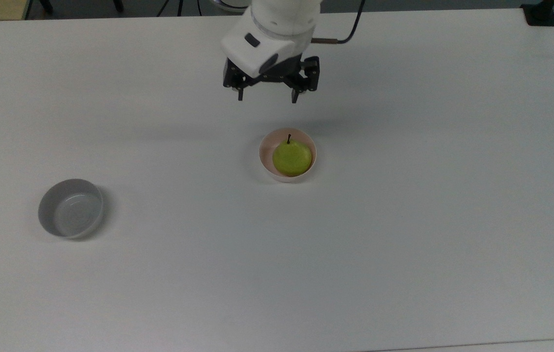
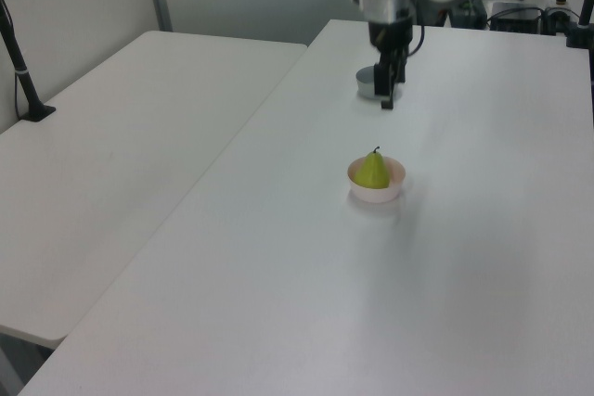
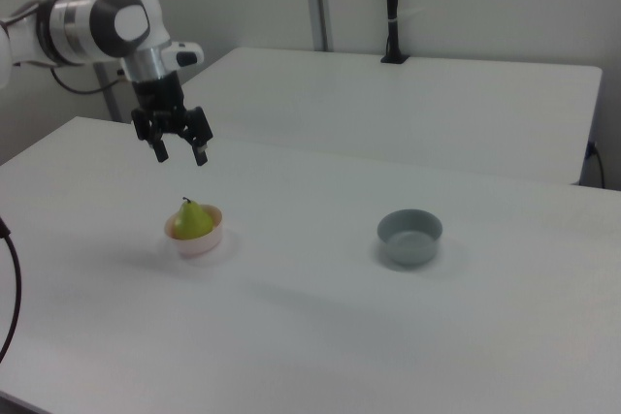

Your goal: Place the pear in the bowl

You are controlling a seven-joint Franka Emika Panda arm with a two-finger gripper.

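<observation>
Top view: the pear (image 1: 292, 159) sits inside the pink bowl (image 1: 265, 157), with its dark stem poking up. The bowl stands on the white counter (image 1: 404, 244), near the middle. The end effector (image 1: 268, 97) hangs in the air above the counter, away from the bowl and toward the top view's upper edge. Its two black fingers are apart and hold nothing. They point down at the counter. The white wrist above them leans a little, and a dark cable comes out of its side.

A grey bowl (image 1: 71, 208) stands far off on the top view's left, well apart from the pink bowl.

Left view: the pear (image 2: 373, 172) stands upright in the pink bowl (image 2: 392, 194), and its narrow top sticks up above the rim. The end effector (image 2: 385, 101) is up high and farther back, with the arm reaching down to it from the top of the left view. The grey bowl (image 2: 368, 82) peeks out just behind the fingers.

Right view: the arm comes in from the right view's left, bends at a round grey joint, and goes straight down to the end effector (image 3: 180, 155). The spread fingers hover above the pear (image 3: 193, 220) and bowl (image 3: 199, 242), a bit to the right view's left of them, touching neither. The grey bowl (image 3: 409, 236) sits to the right view's right.
</observation>
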